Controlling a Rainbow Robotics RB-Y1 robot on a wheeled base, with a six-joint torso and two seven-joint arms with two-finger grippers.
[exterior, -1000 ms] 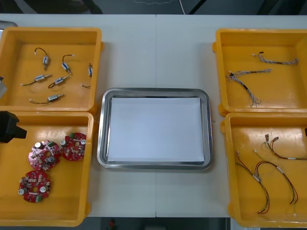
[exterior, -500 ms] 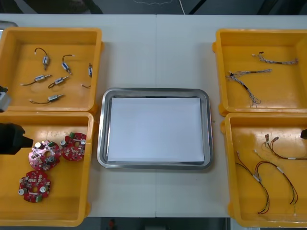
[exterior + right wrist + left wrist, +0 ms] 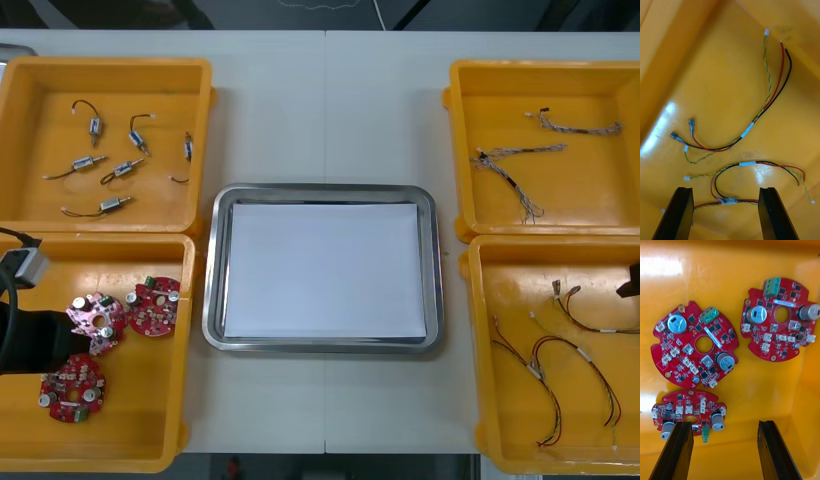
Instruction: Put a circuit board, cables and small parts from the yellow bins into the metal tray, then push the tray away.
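Observation:
Three round red circuit boards (image 3: 152,305) lie in the near left yellow bin (image 3: 150,440). My left gripper (image 3: 60,336) hangs over that bin, beside the boards. In the left wrist view it (image 3: 725,453) is open, with one board (image 3: 688,414) just ahead of one finger and two others (image 3: 696,345) (image 3: 778,324) farther off. My right gripper (image 3: 630,283) shows at the edge of the near right bin (image 3: 480,400). In the right wrist view it (image 3: 724,213) is open above red and yellow cables (image 3: 752,125), one cable (image 3: 730,200) lying between the fingers.
The metal tray (image 3: 210,300), white inside, sits mid-table between the bins. Small metal parts (image 3: 110,170) lie in the far left bin. Twisted cables (image 3: 515,170) lie in the far right bin. Bare table lies beyond the tray.
My left arm has moved down the left bin and in toward the circuit boards. The right gripper has come into sight at the right bin's edge.

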